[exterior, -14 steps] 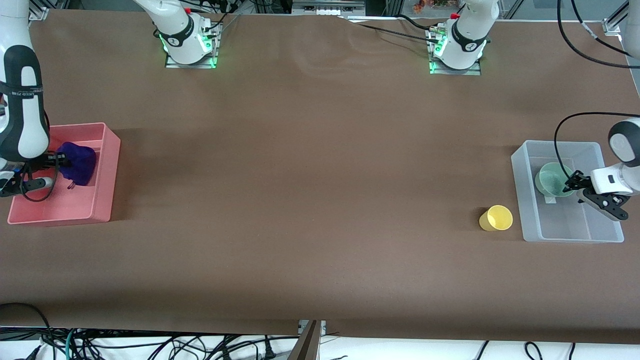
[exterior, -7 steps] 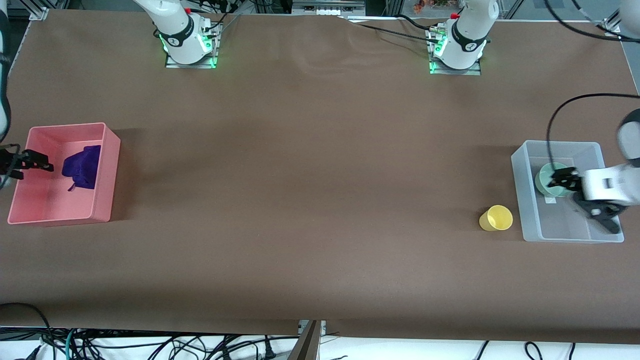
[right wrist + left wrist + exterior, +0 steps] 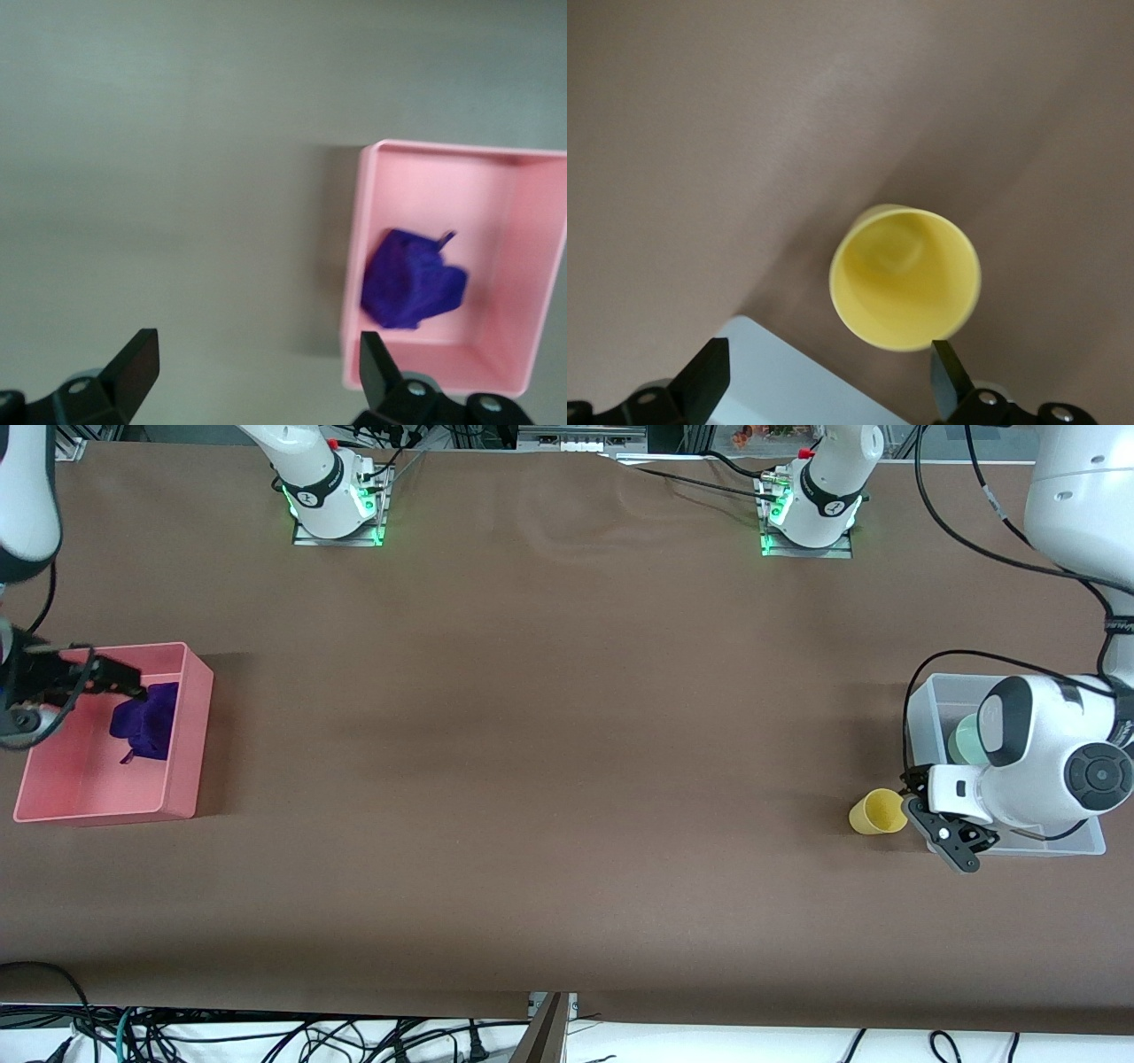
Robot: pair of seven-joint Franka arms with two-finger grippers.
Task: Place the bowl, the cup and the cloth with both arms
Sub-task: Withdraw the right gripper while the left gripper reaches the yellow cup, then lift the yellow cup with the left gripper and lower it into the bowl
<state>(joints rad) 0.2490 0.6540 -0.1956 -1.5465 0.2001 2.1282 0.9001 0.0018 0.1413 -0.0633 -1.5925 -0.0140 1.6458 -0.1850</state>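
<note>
The yellow cup [image 3: 877, 812] stands upright on the table beside the clear bin [image 3: 918, 717]. My left gripper [image 3: 928, 815] is open and empty, low beside the cup at the bin's corner. In the left wrist view the cup [image 3: 905, 276] is just ahead of the open gripper [image 3: 828, 390], and one fingertip [image 3: 946, 376] is at its rim. The mint-green bowl [image 3: 963, 740] sits in the clear bin, mostly hidden by the left arm. The purple cloth [image 3: 146, 722] lies in the pink bin [image 3: 193, 735]. My right gripper [image 3: 124, 682] is open and empty above the table beside that bin.
The clear bin's corner [image 3: 788, 385] lies between the left fingers. In the right wrist view the cloth [image 3: 414, 279] lies in the pink bin [image 3: 354, 266], ahead of the open right gripper [image 3: 255, 367]. Both arm bases stand farthest from the front camera.
The right gripper let go of the cloth, which now lies in the pink bin, and rose. The left gripper left the bowl in the clear bin and swung to the yellow cup.
</note>
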